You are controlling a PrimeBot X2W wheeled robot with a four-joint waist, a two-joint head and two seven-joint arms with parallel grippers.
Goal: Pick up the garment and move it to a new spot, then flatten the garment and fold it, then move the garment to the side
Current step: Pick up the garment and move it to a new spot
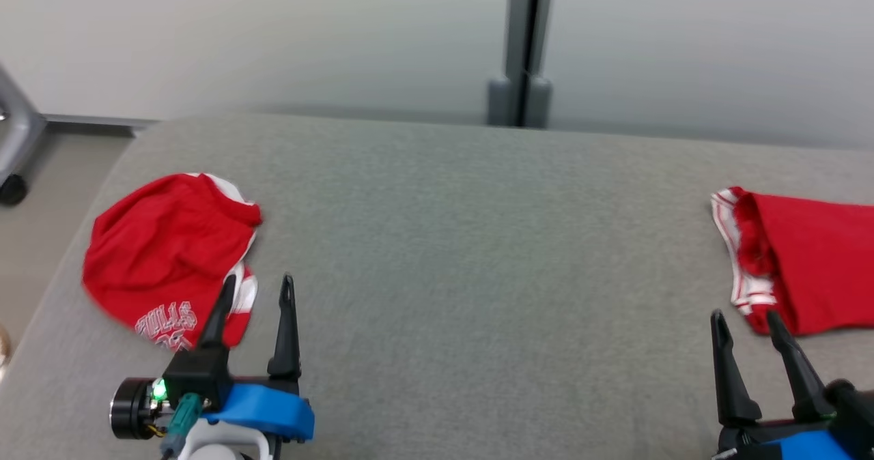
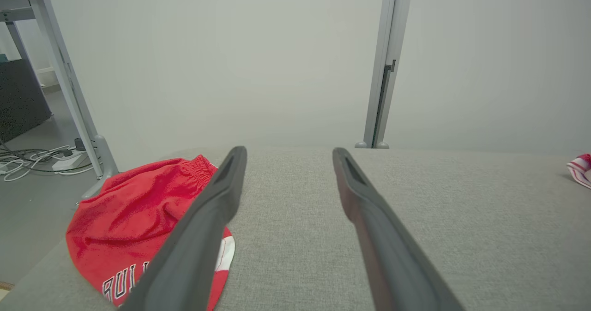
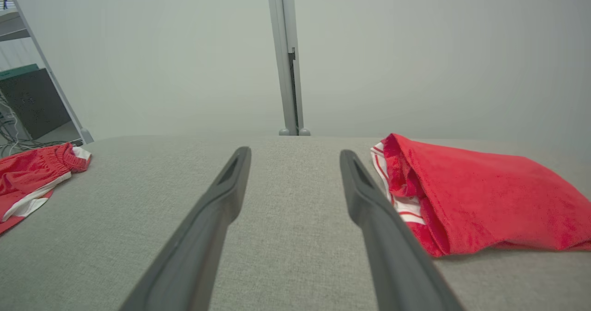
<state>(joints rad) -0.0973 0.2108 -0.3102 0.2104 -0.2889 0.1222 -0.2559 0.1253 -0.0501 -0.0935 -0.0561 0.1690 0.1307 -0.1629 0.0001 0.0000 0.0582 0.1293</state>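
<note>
Your left gripper (image 1: 258,281) and right gripper (image 1: 744,317) stand wide open and empty over the grey table (image 1: 478,241). Just past the left one lies the crumpled red garment (image 1: 164,248) — likely your pick — while the folded garment (image 1: 812,269) by the right edge looks set aside.

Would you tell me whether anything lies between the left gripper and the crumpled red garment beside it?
Nothing visible does. The left gripper, jaws open, is right beside the crumpled red garment on the grey table, with only bare table surface between them.
</note>
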